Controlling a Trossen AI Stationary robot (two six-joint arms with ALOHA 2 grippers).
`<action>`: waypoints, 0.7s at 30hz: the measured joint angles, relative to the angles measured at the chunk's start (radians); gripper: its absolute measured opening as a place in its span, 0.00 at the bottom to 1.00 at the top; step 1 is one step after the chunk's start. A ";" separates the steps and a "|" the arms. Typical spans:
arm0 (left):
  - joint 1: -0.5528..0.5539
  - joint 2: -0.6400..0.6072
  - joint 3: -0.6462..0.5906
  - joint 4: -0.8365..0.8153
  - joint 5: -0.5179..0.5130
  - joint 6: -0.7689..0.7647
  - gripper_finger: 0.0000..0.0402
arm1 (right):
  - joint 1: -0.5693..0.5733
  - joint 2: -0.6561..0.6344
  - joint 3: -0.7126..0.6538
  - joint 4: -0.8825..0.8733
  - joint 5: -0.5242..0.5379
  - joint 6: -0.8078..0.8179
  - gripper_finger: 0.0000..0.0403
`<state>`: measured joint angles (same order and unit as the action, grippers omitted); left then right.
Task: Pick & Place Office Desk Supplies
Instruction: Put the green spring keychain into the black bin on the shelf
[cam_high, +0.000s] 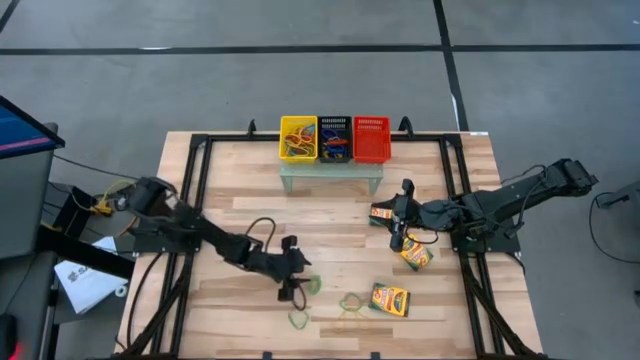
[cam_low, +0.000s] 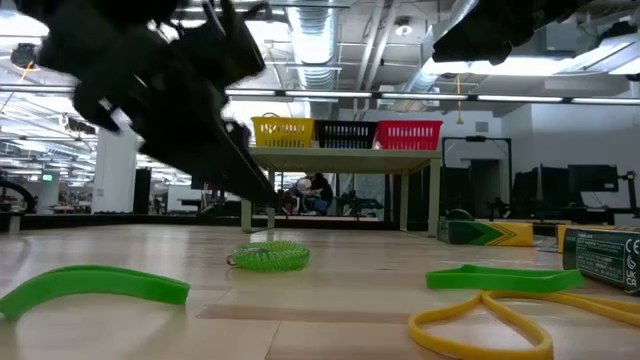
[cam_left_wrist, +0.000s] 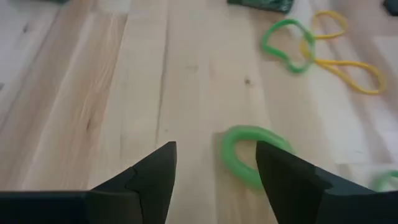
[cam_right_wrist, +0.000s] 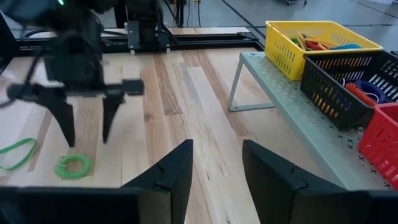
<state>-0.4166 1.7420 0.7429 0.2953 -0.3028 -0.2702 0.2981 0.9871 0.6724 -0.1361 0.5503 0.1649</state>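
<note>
Your left end effector (cam_high: 291, 293) is hovering with fingers apart and empty over the front middle of the table (cam_high: 230, 190), a coiled green band (cam_high: 312, 284) just beside it. A green loop (cam_high: 298, 320) and a yellow loop (cam_high: 350, 322) are lying near the front edge. Your right end effector (cam_high: 398, 240) is waiting, fingers partly apart, between two crayon boxes (cam_high: 417, 255); a third box (cam_high: 389, 299) is sitting nearer the front. Baskets (cam_high: 334, 139) on the shelf (cam_high: 330, 172) are blocking the back; bare wood is lying between the arms.

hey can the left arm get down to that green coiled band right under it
Probably yes. The left claw hangs open just above the green coiled band, and the bare wood around it shows nothing in the way.
</note>
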 joint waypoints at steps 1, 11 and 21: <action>0.008 0.017 0.000 0.018 0.016 -0.001 0.53 | 0.000 0.000 0.000 -0.001 0.000 0.001 0.34; 0.025 0.160 0.006 0.150 0.067 -0.043 0.53 | 0.000 0.000 0.000 -0.023 0.000 0.002 0.34; 0.025 0.173 0.008 0.083 0.025 -0.132 0.34 | 0.000 0.000 0.000 -0.022 0.000 0.003 0.34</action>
<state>-0.3914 1.9148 0.7513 0.3783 -0.2779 -0.4022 0.2982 0.9871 0.6724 -0.1585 0.5503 0.1684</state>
